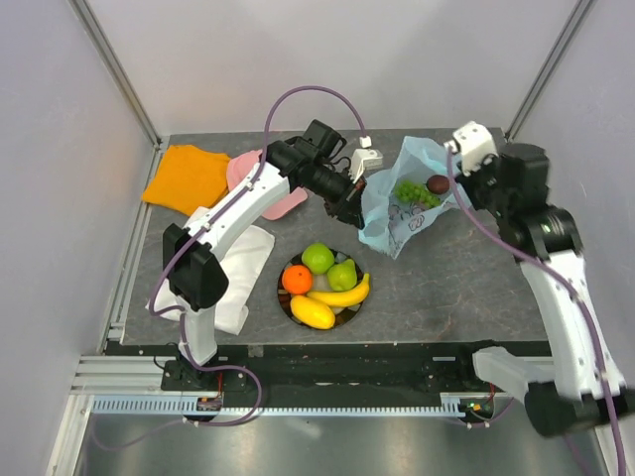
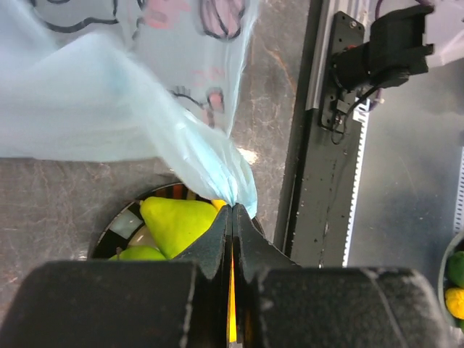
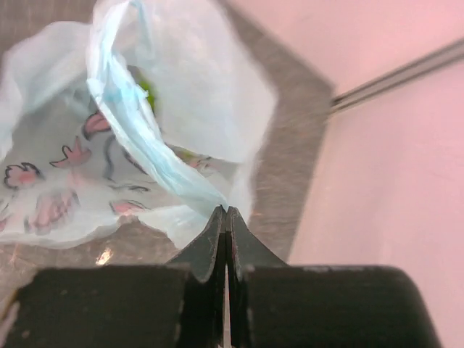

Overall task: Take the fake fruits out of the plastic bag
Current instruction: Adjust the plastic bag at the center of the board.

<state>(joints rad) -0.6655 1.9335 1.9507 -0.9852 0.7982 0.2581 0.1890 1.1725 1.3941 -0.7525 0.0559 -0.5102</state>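
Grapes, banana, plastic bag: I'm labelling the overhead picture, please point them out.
grapes (image 1: 417,193), top external view, middle of the bunch.
banana (image 1: 342,296), top external view, mid-curve.
plastic bag (image 1: 397,228), top external view, printed lower panel.

Top view: fixed, high, behind my 2 bases, looking down over the whole table (image 1: 446,288) from far off. Left wrist view: very near, looking along my left gripper (image 2: 232,209) down at the plate (image 2: 119,228) and toward the near-edge rail (image 2: 319,203). Right wrist view: very near, looking past my right gripper (image 3: 226,212) toward the table's edge and a wall. All 3 share the plastic bag (image 1: 402,213). Top and left wrist also share the plate.
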